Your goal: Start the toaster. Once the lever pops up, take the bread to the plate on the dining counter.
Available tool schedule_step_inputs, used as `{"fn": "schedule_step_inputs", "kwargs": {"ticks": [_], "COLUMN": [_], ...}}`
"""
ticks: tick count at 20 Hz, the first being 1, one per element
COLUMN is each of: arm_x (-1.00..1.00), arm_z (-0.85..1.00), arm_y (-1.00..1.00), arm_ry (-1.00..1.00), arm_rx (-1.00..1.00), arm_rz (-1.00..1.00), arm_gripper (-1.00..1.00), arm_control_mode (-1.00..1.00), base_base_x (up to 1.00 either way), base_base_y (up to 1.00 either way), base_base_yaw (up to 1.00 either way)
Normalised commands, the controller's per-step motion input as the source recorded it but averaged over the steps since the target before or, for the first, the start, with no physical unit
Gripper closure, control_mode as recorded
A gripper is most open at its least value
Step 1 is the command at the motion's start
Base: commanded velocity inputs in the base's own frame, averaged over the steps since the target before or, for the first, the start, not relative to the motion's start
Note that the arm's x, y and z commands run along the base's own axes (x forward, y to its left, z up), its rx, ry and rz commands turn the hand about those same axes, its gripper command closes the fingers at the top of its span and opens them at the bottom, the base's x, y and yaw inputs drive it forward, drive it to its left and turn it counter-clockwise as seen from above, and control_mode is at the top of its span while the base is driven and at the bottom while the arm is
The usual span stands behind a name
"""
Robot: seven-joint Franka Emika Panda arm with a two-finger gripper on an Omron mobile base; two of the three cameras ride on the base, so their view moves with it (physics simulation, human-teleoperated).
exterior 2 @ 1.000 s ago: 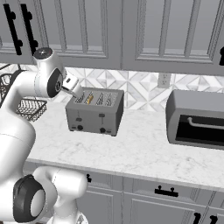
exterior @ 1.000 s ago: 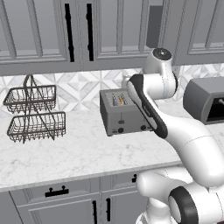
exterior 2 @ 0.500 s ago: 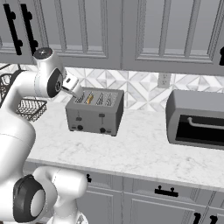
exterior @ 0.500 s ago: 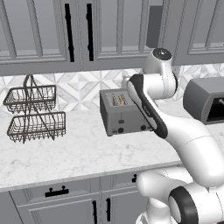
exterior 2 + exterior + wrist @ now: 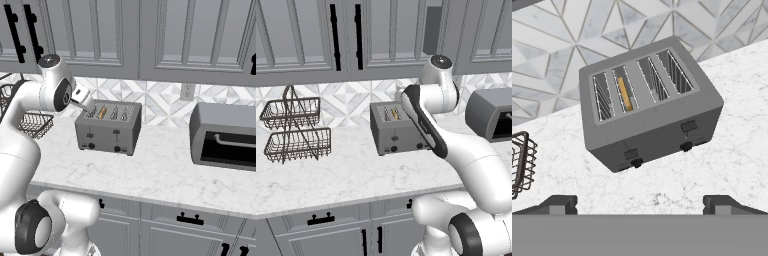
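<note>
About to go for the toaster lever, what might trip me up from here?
The toaster has two levers; bread sits in the second slot from the left, so pressing the right lever may toast nothing. The levers are small next to the wide-open tool, so a finger could slip off or hit a knob.

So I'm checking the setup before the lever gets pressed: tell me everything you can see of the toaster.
The boxy grey metal four-slot toaster stands upright on the white marble-look worktop, near the patterned tile backsplash. Its top has four wire-lined slots; the second from the left in the hand view holds a thin tan-edged slice of bread, and the others look empty. The front carries two small black levers and two round black knobs. Nothing but the worktop and the bread touches it.
</note>
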Motion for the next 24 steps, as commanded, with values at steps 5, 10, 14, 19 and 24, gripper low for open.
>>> {"fn": "schedule_step_inputs", "kwargs": {"ticks": [5,10,14,19,24], "arm_x": [0.00,0.00,0.00,0.00,0.00], "arm_z": [0.00,0.00,0.00,0.00,0.00], "arm_y": [0.00,0.00,0.00,0.00,0.00], "arm_ry": [0.00,0.00,0.00,0.00,0.00], "arm_rx": [0.00,0.00,0.00,0.00,0.00], "arm_rz": [0.00,0.00,0.00,0.00,0.00], "arm_gripper": [-1.00,-1.00,-1.00,-1.00,-1.00], "arm_control_mode": [-1.00,-1.00,-1.00,-1.00,-1.00], "base_base_x": [0.00,0.00,0.00,0.00,0.00], "base_base_y": [0.00,0.00,0.00,0.00,0.00], "base_base_yaw": [0.00,0.00,0.00,0.00,0.00]}}
